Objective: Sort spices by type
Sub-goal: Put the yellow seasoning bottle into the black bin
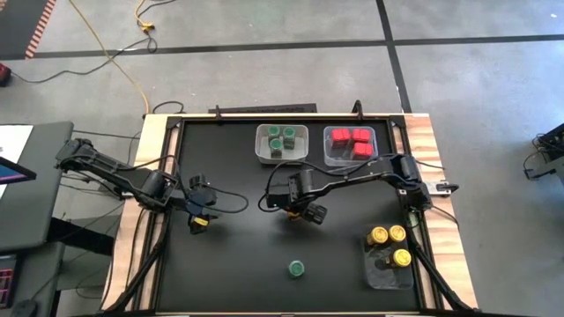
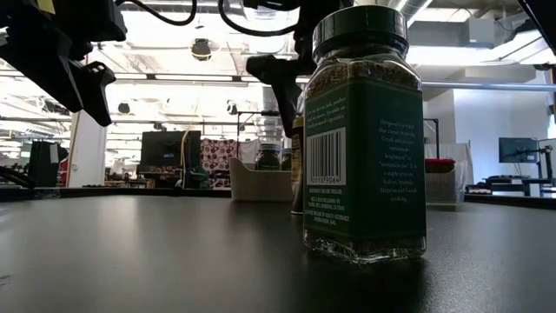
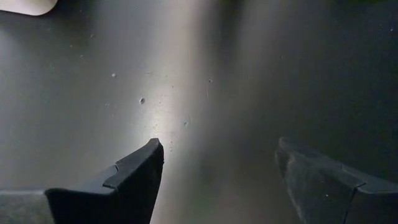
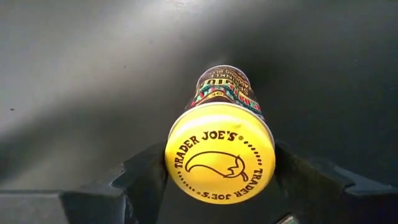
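A jar with a yellow lid [image 4: 219,160] stands upright on the black table near its middle. My right gripper [image 4: 219,152] points down over it, open, with one finger on each side of the lid; in the high view my right gripper [image 1: 306,211] hides the jar. A green-lidded jar [image 1: 297,269] stands alone on its base near the front edge and fills the low view as a green-labelled jar [image 2: 365,139]. My left gripper [image 1: 198,216] hangs open over bare table at the left, nothing between its fingers [image 3: 134,180]. My right gripper comes from above, pointing down, its fingers [image 4: 146,177] beside the rim of the yellow lid [image 4: 177,155]. Whether they touch the rim I cannot tell. The jar stands upright with its base on the table.
At the far edge stand a white bin [image 1: 282,157] with green-lidded jars and a clear bin [image 1: 328,148] with red boxes. A third, clear bin [image 1: 388,280] at the right front holds three yellow-lidded jars. Black table lies between the arms and the front edge.
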{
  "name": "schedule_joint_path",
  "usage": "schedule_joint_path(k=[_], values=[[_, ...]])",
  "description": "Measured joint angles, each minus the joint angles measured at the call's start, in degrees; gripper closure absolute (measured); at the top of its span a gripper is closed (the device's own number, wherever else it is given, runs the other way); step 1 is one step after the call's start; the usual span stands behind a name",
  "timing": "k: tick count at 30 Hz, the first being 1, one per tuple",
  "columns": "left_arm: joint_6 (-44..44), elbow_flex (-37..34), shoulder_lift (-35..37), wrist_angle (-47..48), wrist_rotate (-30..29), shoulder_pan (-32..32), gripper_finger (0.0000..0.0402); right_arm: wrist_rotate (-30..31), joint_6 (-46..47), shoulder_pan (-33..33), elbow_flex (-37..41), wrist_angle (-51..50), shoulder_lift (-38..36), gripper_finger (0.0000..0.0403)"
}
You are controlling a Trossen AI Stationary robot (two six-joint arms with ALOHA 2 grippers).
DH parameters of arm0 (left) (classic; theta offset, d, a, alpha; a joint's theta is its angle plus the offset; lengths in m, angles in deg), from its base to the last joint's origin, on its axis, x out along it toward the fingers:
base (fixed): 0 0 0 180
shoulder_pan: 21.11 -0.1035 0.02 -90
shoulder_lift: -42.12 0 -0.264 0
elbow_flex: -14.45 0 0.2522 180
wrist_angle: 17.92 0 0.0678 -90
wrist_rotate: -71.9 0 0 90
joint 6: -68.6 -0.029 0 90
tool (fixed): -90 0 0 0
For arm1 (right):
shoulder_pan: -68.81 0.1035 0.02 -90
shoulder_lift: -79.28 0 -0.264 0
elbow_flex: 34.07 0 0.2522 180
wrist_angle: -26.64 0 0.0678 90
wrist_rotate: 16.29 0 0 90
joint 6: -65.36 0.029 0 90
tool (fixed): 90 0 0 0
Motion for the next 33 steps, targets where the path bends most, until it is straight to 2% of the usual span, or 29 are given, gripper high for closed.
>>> schedule_joint_path(k=[7,15,18,27,33], values=[[0.16,0.00,0.00,-0.04,0.00,0.02,0.0105,0.00,-1.36,0.00,0.00,-0.03,0.00,0.0103],[0.36,0.00,0.00,-0.07,0.00,0.00,0.0105,0.04,-4.10,-0.09,0.00,-1.09,0.00,0.0149],[0.79,0.00,0.00,-0.07,0.00,0.00,0.0105,0.04,-6.90,-0.11,0.00,-0.90,0.00,0.0151],[0.94,0.00,0.00,-0.28,0.00,0.00,0.0105,-2.65,-22.53,0.27,-0.31,-1.41,-1.34,0.0146],[0.94,0.00,0.02,-0.76,0.00,0.02,0.0105,-6.77,-42.31,0.99,-0.35,-2.71,-2.21,0.0146]])
